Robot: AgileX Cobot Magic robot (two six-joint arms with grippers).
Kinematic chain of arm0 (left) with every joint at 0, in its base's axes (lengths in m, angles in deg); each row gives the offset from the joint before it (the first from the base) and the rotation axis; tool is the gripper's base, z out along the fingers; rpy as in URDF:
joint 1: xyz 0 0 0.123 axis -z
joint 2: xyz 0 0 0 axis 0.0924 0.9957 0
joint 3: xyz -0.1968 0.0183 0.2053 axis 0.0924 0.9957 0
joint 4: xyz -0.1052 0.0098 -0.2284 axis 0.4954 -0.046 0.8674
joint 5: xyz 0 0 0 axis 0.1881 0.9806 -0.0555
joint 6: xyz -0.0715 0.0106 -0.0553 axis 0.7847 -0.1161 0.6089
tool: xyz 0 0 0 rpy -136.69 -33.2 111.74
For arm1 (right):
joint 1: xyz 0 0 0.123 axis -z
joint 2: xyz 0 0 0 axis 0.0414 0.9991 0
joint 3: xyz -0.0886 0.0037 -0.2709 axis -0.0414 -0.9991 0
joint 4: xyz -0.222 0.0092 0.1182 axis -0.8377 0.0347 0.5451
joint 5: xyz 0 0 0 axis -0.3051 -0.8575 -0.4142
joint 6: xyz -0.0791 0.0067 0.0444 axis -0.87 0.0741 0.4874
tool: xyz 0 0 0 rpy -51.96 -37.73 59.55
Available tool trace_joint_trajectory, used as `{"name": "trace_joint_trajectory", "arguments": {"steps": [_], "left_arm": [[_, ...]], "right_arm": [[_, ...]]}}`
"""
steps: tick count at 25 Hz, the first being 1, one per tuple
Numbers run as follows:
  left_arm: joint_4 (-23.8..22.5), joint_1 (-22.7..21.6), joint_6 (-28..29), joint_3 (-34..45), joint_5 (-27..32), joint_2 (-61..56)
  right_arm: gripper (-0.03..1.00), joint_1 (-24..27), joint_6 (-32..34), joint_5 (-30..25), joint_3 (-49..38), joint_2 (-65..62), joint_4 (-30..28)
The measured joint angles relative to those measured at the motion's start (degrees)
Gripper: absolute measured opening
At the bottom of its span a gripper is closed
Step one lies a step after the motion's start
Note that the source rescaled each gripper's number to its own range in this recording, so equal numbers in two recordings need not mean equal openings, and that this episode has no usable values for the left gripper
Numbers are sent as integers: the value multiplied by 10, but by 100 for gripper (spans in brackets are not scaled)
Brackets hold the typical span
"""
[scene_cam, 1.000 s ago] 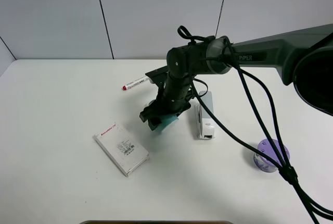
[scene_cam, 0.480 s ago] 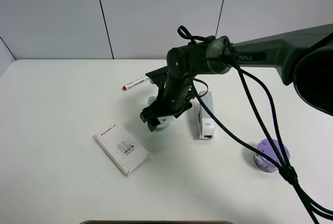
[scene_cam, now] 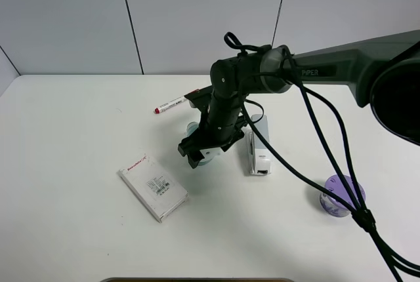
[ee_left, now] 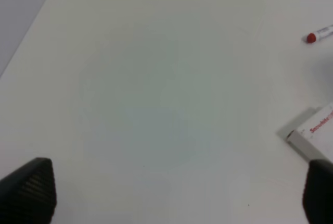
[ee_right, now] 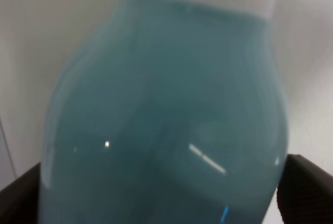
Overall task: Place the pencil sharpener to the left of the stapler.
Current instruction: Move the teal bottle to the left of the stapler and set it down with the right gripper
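Sharpener (scene_cam: 205, 153) sits on the table (scene_cam: 72, 124) just left of the stapler (scene_cam: 256, 144), mostly hidden under the right gripper (scene_cam: 200, 153); in the right wrist view its teal body (ee_right: 166, 125) fills the frame between the finger tips. Cannot tell whether those jaws grip it or stand clear. Left gripper (ee_left: 171, 203) spread wide over bare table, holding nothing. Left of the stapler: red-capped pen (scene_cam: 172, 105), white box (scene_cam: 153, 187). Purple container (scene_cam: 341, 196) right of the stapler.

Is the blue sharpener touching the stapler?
Apart. The high camera shows bare white table between the pencil sharpener, under the right hand, and the stapler.
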Motion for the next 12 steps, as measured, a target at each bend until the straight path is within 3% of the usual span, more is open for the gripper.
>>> {"name": "trace_joint_trajectory", "arguments": {"steps": [12], "left_arm": [[0,0,0,0,0,0]], "right_arm": [[50,0,0,-26,0,-83,1]]}}
